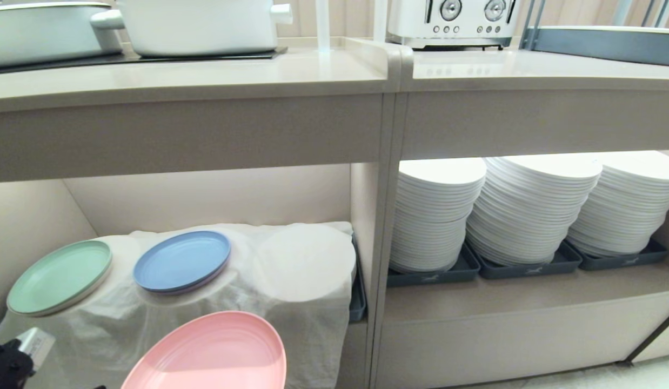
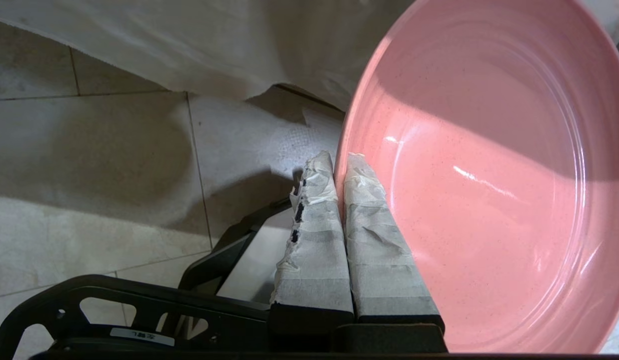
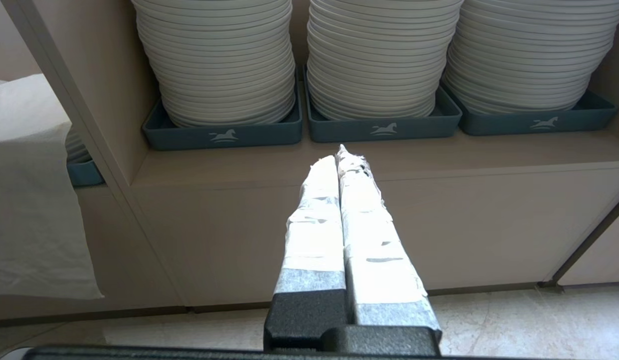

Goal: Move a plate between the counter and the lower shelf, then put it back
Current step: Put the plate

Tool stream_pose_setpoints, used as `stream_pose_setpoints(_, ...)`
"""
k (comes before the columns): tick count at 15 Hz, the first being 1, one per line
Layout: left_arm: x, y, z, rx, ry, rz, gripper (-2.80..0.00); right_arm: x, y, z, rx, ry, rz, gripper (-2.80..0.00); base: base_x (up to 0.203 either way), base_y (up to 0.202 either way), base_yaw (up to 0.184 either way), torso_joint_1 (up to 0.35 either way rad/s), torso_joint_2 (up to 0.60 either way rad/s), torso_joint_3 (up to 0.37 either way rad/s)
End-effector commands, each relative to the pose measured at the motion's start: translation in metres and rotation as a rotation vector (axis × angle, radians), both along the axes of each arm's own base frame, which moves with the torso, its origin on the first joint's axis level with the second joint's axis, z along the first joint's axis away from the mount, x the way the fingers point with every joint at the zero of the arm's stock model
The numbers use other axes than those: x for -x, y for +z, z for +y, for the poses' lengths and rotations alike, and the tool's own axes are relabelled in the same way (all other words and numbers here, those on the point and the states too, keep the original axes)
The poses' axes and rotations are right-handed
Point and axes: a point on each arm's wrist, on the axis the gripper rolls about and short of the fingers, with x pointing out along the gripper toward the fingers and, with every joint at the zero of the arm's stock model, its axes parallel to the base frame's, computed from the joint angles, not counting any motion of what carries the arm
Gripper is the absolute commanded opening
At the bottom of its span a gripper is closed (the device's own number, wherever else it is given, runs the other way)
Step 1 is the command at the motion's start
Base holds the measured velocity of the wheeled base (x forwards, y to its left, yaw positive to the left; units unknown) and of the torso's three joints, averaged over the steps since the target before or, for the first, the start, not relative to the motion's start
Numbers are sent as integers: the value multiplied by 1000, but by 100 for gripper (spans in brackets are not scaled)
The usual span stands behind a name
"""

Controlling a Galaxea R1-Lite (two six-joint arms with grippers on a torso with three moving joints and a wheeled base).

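Observation:
The pink plate [image 1: 213, 354] hangs in the air in front of the lower shelf [image 1: 291, 270], low in the head view and roughly level. My left gripper [image 2: 339, 162] is shut on its rim, one taped finger above and one below the edge of the plate [image 2: 489, 175]. In the head view only a dark part of the left arm [image 1: 10, 362] shows at the bottom left corner. The counter [image 1: 205, 75] runs above the shelf. My right gripper [image 3: 342, 155] is shut and holds nothing, pointing at the recess with the stacked white plates.
A mint-green plate [image 1: 59, 276] and a blue plate [image 1: 182, 261] rest on cloth-covered mounds on the lower shelf; the right mound [image 1: 307, 265] is bare. White pots [image 1: 199, 24] stand on the counter, a toaster [image 1: 453, 21] on the adjoining top. Stacked white plates [image 1: 529, 210] fill the right recess.

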Motion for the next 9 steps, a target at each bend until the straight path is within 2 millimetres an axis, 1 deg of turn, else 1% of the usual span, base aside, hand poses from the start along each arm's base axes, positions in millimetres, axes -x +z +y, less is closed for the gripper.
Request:
stream_pose_setpoints(1,0,-1,0,2,4,5,-280,0,0,0,0,0,0,-280,0,0,0,0,0,0)
stream_pose_setpoints(6,2,-6,3,-5,29,24,-280,0,0,0,0,-2,1,-280,0,0,0,0,0,0)
stream_pose_setpoints(9,1,-8,10,-3,86,37,-280,0,0,0,0,0,0,-280,0,0,0,0,0,0)
